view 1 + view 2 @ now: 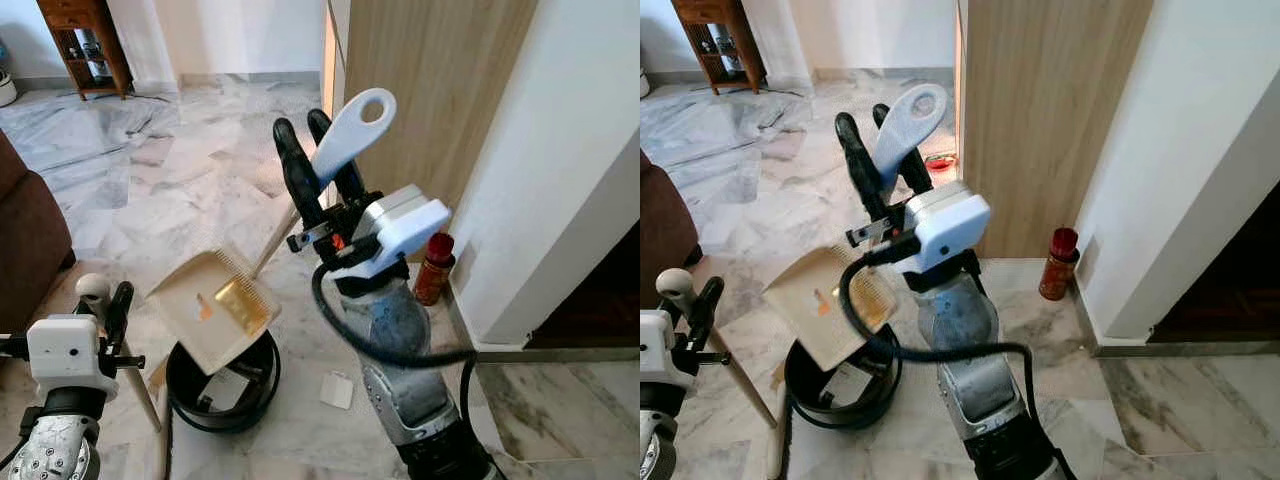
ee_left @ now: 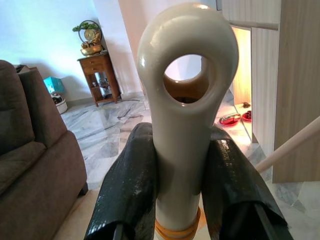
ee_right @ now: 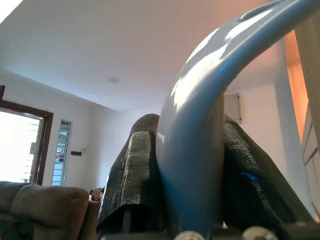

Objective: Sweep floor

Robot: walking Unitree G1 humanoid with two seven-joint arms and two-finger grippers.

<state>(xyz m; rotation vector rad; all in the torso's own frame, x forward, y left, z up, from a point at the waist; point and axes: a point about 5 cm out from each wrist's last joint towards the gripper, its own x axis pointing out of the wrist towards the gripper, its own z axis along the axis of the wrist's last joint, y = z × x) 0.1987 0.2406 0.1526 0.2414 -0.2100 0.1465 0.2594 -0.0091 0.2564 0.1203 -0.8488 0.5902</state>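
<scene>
My right gripper [image 1: 320,150] is pinching the dustpan [image 1: 215,305] handle over the black bin [image 1: 222,385]; my left gripper [image 2: 182,185] is pinching the broom handle [image 2: 185,115].

Marble floor [image 1: 190,170]: black bin [image 1: 222,385], bottle [image 1: 434,268].

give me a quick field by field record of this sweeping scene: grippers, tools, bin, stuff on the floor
right gripper: raised, shut on the dustpan handle
dustpan: cream, tilted over the bin
bin: black, round, on the marble floor, with paper inside
left gripper: low at the robot's left, shut on the broom handle
paper scrap: white, on the floor right of the bin
red bottle: upright by the wall corner
sofa: brown, far left
</scene>
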